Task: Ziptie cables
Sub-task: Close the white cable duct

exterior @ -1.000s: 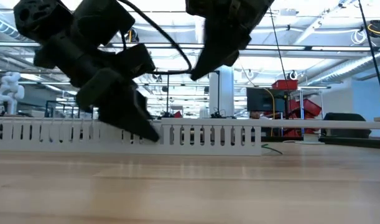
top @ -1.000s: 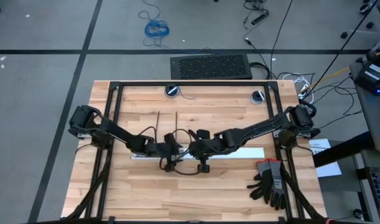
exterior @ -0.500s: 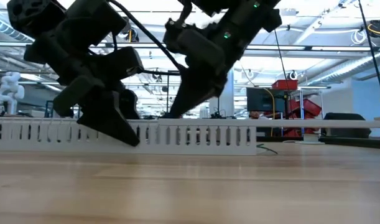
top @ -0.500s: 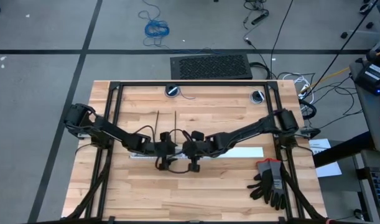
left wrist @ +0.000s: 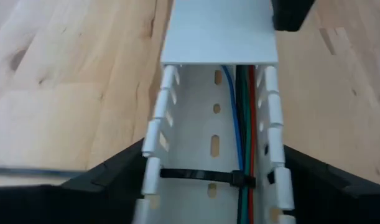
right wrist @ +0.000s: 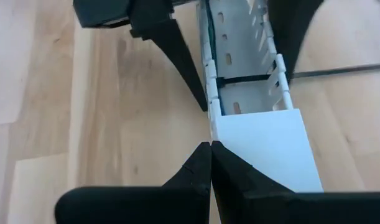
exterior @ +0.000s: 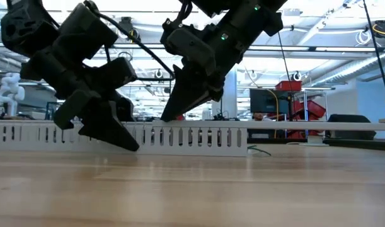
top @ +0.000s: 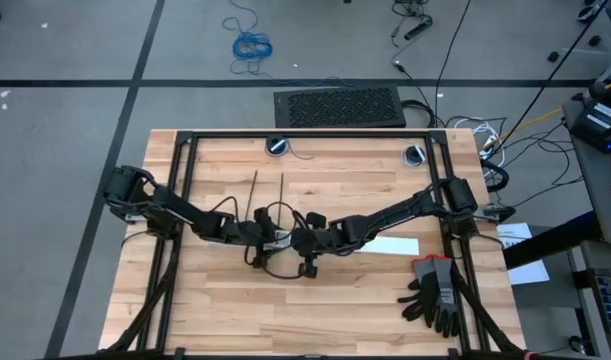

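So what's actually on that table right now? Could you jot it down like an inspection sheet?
Surface: wooden table.
Job's things: white slotted tray holding coloured wires; two black zipties across it; their tails sticking out.
Clutter: gloves.
Grippers: left gripper open, straddling the tray; right gripper shut beside the tray's lid.
Cables: black cords at the table's edge.
Surroundings: blue coiled cord on the floor.
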